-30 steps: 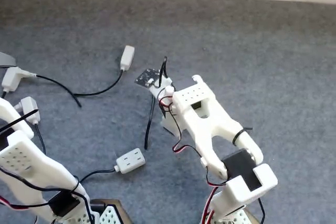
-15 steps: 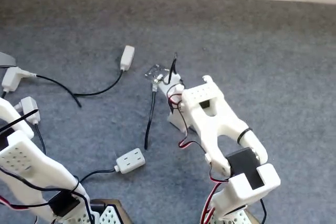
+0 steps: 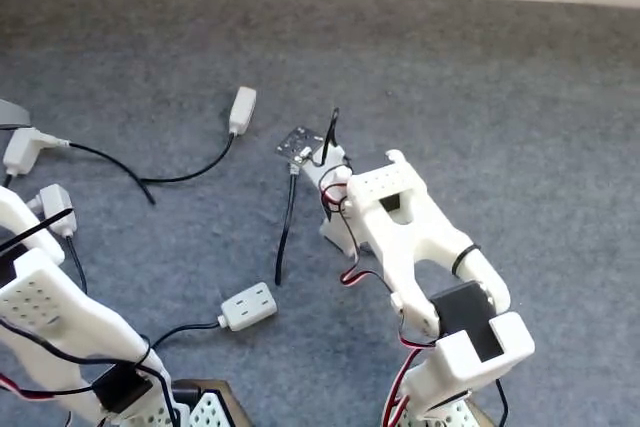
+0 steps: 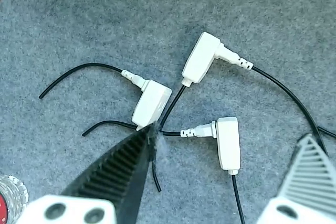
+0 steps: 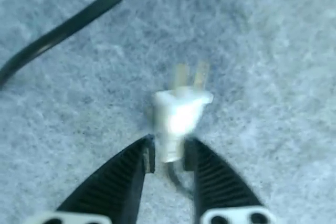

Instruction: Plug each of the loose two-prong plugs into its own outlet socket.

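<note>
A white two-prong plug [image 5: 178, 111] lies between the closing black fingers of my right gripper [image 5: 168, 148], prongs pointing away over the grey carpet. From above, my right gripper [image 3: 318, 162] is at mid-table, and the plug's black cord [image 3: 286, 227] trails toward the front. A white outlet socket [image 3: 248, 307] lies near that cord's free end. My left gripper [image 4: 231, 135] hangs open above three white cord ends: one angled [image 4: 200, 59], one [image 4: 152, 103] by the black fingertip, and one [image 4: 227, 140] between the fingers.
Another white cord end [image 3: 242, 109] with a curved black cable lies further back. Two white cord ends [image 3: 20, 152] [image 3: 52, 202] lie at the left edge, beside an arm [image 3: 50, 317]. Bare carpet stretches to the right and the back.
My right gripper has barely moved and is closing on the plug. The left arm and the cord ends by it have not moved.
</note>
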{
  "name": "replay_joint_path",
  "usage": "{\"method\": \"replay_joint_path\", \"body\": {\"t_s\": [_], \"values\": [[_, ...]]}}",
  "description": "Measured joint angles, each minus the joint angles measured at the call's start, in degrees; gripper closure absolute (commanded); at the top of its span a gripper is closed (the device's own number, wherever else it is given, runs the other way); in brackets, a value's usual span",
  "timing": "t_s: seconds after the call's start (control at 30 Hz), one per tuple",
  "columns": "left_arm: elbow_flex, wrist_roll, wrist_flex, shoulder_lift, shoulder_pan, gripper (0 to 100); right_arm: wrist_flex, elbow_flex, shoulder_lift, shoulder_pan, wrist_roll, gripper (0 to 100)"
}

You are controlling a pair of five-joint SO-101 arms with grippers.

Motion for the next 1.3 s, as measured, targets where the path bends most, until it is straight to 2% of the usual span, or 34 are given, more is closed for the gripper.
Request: {"method": "replay_joint_path", "body": {"t_s": [0.27, 0.47, 0.7, 0.77, 0.93, 1.3], "values": [[0.0, 0.0, 0.0, 0.0, -0.3, 61, -1.7, 2.0, 0.0, 0.1, 0.0, 97.3], [0.0, 0.0, 0.0, 0.0, -1.0, 61, -1.6, 2.0, 0.0, 0.1, 0.0, 86.0], [0.0, 0.0, 0.0, 0.0, -1.1, 61, -1.3, 3.6, 0.0, 0.1, -1.0, 85.8], [0.0, 0.0, 0.0, 0.0, -1.0, 61, -1.6, 3.6, 0.0, 0.1, -1.0, 87.2], [0.0, 0.0, 0.0, 0.0, -1.1, 61, -3.9, 3.7, 0.0, 0.2, -1.2, 98.5], [0.0, 0.0, 0.0, 0.0, -1.1, 61, -4.5, 3.7, 0.0, 0.3, -1.5, 99.4]]}}
